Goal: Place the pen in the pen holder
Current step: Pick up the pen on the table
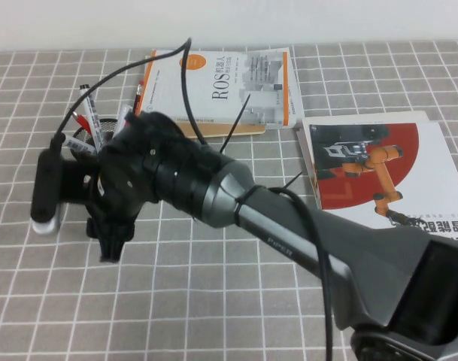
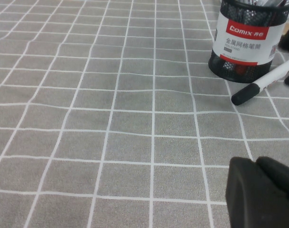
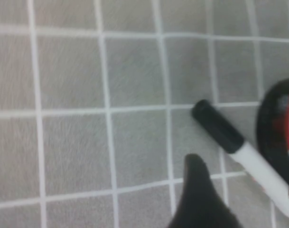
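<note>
Grey checked cloth covers the table; the right gripper is reached across to nine o'clock, one fingertip seen by the pen, the finger gap not shown. The pen lies just beside the pen holder, ungrasped. The left gripper, fingers together, is parked. Grasping is judged next; fingers must straddle the barrel.

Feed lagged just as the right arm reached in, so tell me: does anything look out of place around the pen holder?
Yes. The pen lies flat on the checked cloth beside the pen holder, not in it. The right gripper hangs over it, empty. The left gripper sits away, low over the cloth.
</note>
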Controlling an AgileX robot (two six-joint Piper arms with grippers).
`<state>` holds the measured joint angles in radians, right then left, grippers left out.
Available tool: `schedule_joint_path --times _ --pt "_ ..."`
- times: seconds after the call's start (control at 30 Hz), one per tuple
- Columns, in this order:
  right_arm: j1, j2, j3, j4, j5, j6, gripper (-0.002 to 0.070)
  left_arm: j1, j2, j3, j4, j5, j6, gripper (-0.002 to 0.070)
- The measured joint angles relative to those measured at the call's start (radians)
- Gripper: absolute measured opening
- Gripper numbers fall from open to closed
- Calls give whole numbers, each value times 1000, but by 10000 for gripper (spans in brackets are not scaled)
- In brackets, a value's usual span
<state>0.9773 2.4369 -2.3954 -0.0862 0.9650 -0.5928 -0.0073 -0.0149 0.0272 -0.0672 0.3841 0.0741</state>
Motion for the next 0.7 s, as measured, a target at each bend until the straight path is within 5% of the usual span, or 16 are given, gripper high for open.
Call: schedule_joint_path --times 0.2,0.7 --pt "-17 41 0 38 -58 -55 274 0 0 0 0 0 0 -3" --pt "-35 116 0 96 -155 -56 266 0 0 0 0 0 0 -3"
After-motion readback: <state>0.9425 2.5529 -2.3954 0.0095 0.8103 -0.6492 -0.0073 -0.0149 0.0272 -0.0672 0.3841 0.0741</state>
